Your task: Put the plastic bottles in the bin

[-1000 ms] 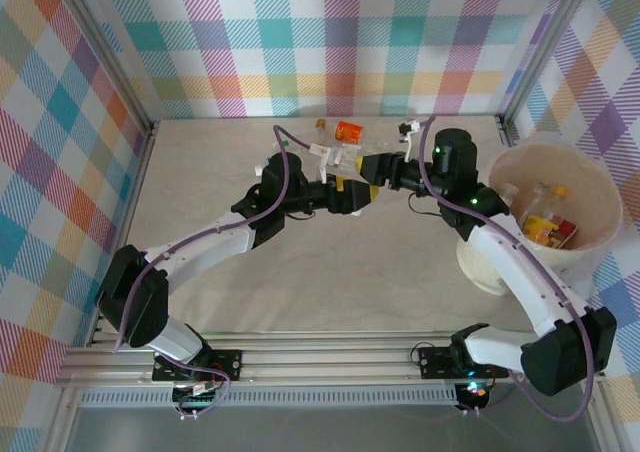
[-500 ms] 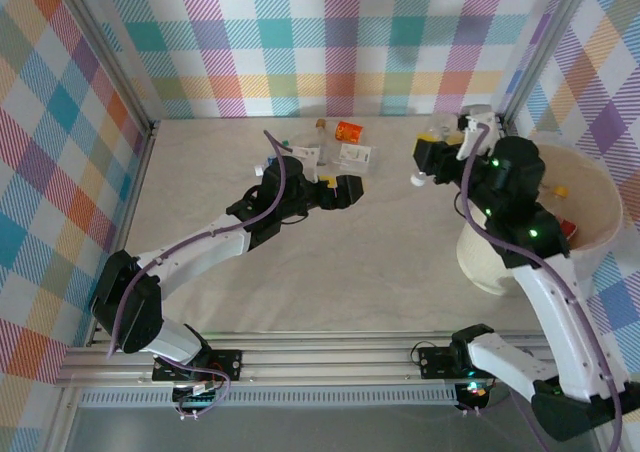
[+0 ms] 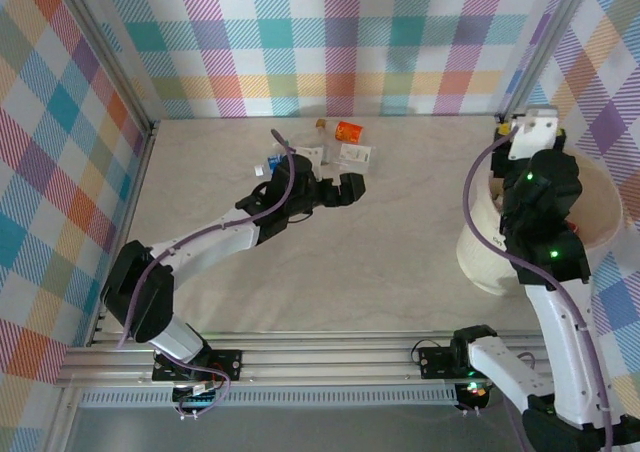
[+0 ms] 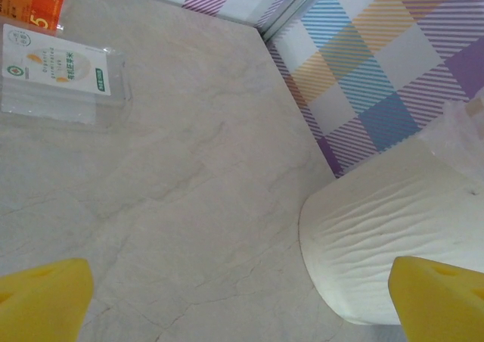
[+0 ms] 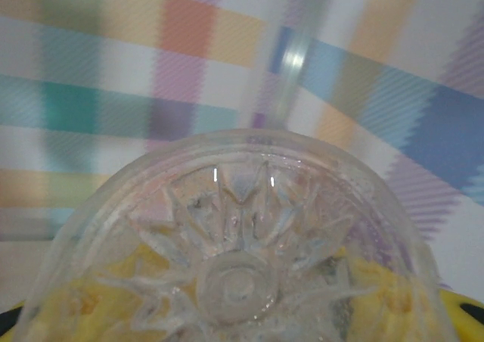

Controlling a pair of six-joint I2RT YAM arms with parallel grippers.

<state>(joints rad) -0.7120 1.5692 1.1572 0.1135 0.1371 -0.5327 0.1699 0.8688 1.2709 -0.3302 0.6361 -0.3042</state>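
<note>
In the right wrist view, the star-shaped base of a clear plastic bottle (image 5: pixel 240 281) fills the space between the yellow fingers (image 5: pixel 431 312); my right gripper (image 5: pixel 242 319) is shut on it. That arm (image 3: pixel 535 187) is raised high over the bin (image 3: pixel 478 247), a cream-white bucket at the right. My left gripper (image 3: pixel 345 189) hovers open at the back centre with bare table between its yellow fingertips (image 4: pixel 41 296). Just behind it lie a clear pack with a white label (image 3: pixel 356 155) (image 4: pixel 57 73), an orange-labelled bottle (image 3: pixel 348 130) (image 4: pixel 34 1) and other small bottles (image 3: pixel 308 153).
The bin's ribbed wall (image 4: pixel 393 244) shows to the right in the left wrist view, against the checked side wall (image 4: pixel 378 69). A blue and green scrap (image 3: pixel 274 161) lies left of the left wrist. Checked walls enclose the table (image 3: pixel 330 272) on three sides.
My right arm has carried the clear bottle away from the left gripper, swinging right and up until it stands above the bin. The left gripper has stayed by the back bottles, open.
</note>
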